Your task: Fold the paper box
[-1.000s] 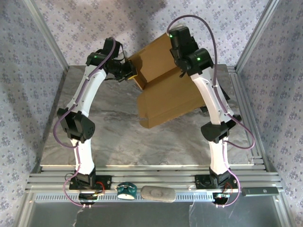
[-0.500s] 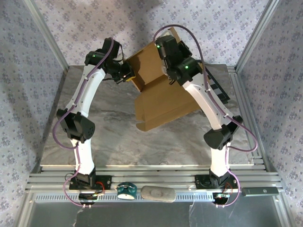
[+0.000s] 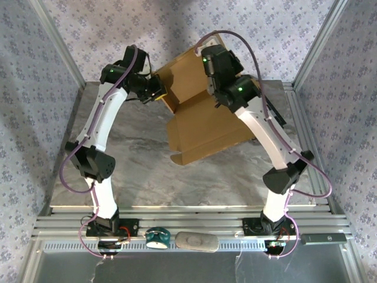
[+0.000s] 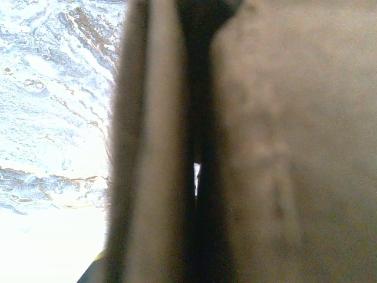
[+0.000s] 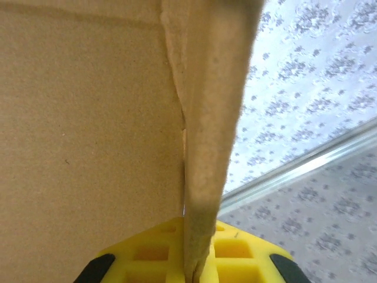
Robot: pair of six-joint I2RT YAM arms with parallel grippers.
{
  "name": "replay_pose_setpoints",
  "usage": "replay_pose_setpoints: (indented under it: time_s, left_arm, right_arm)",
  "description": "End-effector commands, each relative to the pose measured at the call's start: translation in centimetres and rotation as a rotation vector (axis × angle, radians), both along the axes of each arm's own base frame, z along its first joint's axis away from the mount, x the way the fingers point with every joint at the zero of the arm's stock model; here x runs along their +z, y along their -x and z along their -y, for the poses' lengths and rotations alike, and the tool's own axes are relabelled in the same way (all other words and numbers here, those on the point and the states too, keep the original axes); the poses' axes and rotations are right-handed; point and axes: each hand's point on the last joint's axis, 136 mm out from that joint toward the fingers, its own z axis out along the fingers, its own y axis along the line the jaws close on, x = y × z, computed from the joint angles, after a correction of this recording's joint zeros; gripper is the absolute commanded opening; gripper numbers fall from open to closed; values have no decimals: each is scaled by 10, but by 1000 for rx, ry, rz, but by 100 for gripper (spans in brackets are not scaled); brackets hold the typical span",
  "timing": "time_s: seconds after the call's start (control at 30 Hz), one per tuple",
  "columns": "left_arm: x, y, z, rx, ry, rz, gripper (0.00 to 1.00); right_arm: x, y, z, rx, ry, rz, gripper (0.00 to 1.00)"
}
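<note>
The paper box [image 3: 206, 130] is a brown cardboard sheet, part folded, tilted up over the back of the marble table [image 3: 135, 171]. My left gripper [image 3: 163, 93] is at the box's left edge, shut on a side flap. In the left wrist view blurred cardboard [image 4: 283, 147] stands very close, with a dark gap down the middle. My right gripper [image 3: 206, 59] is high at the back, on the raised rear panel. In the right wrist view its yellow fingers [image 5: 147, 253] are shut on a thin flap [image 5: 206, 118], beside the broad panel [image 5: 88, 118].
A black-and-grey panel [image 3: 277, 115] lies at the table's right edge behind the right arm. Metal frame posts and patterned walls close in both sides. A teal object [image 3: 158, 237] and a grey one [image 3: 196, 240] rest on the front rail.
My right gripper has swung left and slightly forward with the rear panel, and the box's lower part has shifted a little left. The left arm has risen slightly, still holding the left edge.
</note>
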Motion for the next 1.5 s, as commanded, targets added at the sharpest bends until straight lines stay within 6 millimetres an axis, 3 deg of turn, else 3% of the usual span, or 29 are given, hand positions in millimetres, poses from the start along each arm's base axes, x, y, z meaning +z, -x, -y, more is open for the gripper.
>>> replay_pose_setpoints:
  time_s: [0.0, 0.17, 0.7, 0.97, 1.1, 1.27, 1.47]
  left_arm:
    - [37, 13, 10, -13, 87, 65, 0]
    - [38, 14, 11, -14, 93, 74, 0]
    - [36, 16, 11, -20, 91, 69, 0]
    - [31, 15, 9, -9, 73, 63, 0]
    - [33, 14, 10, -11, 76, 67, 0]
    - [34, 15, 13, -18, 79, 69, 0]
    - [33, 18, 13, -26, 72, 65, 0]
  right_arm:
    - [-14, 13, -23, 221, -125, -100, 13]
    - [-15, 13, -19, 275, -234, -124, 25]
    - [23, -3, 10, 199, -264, -26, 39]
    - [43, 0, 17, 208, -295, 22, 41]
    - [43, -1, 15, 223, -293, 22, 44]
    - [35, -13, 8, 235, -276, 2, 46]
    - [45, -27, 7, 206, -245, 46, 41]
